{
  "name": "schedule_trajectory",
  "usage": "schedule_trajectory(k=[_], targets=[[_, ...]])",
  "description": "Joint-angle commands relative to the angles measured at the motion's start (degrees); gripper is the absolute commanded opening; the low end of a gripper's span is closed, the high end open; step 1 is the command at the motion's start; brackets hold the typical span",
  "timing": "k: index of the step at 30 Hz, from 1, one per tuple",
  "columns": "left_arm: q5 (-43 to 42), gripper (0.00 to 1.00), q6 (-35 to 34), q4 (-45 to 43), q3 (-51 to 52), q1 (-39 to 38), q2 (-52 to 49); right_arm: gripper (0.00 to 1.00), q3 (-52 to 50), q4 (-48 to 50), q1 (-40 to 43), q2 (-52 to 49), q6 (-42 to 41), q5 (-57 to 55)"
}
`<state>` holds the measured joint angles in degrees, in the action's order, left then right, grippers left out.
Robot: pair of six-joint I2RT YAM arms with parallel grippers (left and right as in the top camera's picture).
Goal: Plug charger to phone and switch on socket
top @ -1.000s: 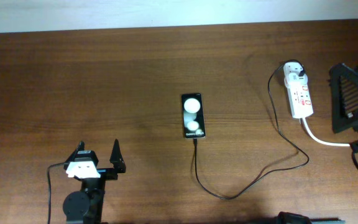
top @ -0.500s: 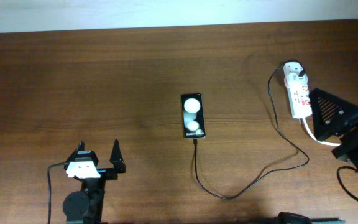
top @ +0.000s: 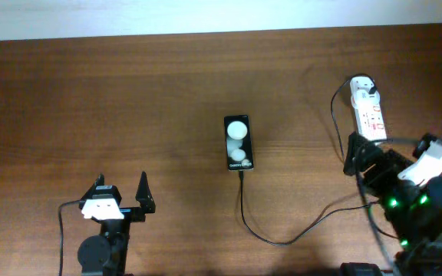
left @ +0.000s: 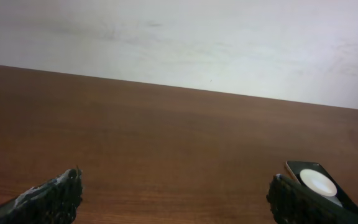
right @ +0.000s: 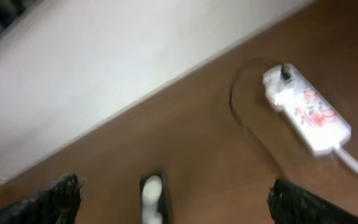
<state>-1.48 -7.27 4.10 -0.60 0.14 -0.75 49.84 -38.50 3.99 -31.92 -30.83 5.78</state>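
Overhead, the charger (top: 241, 201) runs from its white adapter in the socket (top: 370, 119) across the worktop (top: 129, 92) to the phone (top: 238, 143), meeting its lower end, so plugging looks done and only the switch is left. My left wrist view shows my left claw (left: 176, 186) wide open and empty, the phone beside its right finger. My right wrist view shows my right claw (right: 174, 186) equally spread and empty, the socket ahead, untouched.

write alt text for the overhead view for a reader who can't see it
A black phone lies in the middle of a brown wooden table, its black charger cable looping right to a white socket strip. The right end effector hovers by the socket's near end; the left end effector rests open at lower left.
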Motion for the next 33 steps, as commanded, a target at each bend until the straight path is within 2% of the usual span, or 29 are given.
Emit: schedule_trajectory(k=[1, 6, 11, 15, 20, 24, 28, 30, 33], targets=[[-0.63, 0.99, 0.5, 0.5, 0.07, 0.24, 0.09, 0.99, -11.06, 2.27, -0.7, 6.67, 0.59, -3.96], [-0.63, 0.99, 0.5, 0.5, 0.07, 0.24, 0.09, 0.99, -25.51, 10.78, -0.7, 20.33, 0.59, -6.1], [-0.63, 0.99, 0.52, 0.5, 0.07, 0.24, 0.09, 0.99, -34.07, 16.87, -0.72, 31.1, 0.57, -6.27], [-0.63, 0.99, 0.5, 0.5, 0.07, 0.24, 0.09, 0.99, -38.42, 18.25, -0.72, 31.74, 0.59, -6.56], [-0.63, 0.99, 0.52, 0.5, 0.07, 0.24, 0.09, 0.99, -46.86, 33.18, -0.7, 31.74, 0.59, -6.45], [-0.63, 0.99, 0.52, 0.5, 0.07, 0.24, 0.09, 0.99, -48.87, 35.78, -0.7, 31.74, 0.72, -6.51], [-0.63, 0.99, 0.5, 0.5, 0.07, 0.24, 0.09, 0.98, -49.53, 34.38, -0.79, 31.74, 12.72, -4.9], [-0.63, 0.99, 0.52, 0.5, 0.07, 0.24, 0.09, 0.99, -49.53, 34.05, -1.75, 31.74, 22.43, -4.74], [-0.63, 0.99, 0.5, 0.5, 0.07, 0.24, 0.09, 0.99, -49.53, 34.03, -3.91, 31.74, 30.53, -4.74]])
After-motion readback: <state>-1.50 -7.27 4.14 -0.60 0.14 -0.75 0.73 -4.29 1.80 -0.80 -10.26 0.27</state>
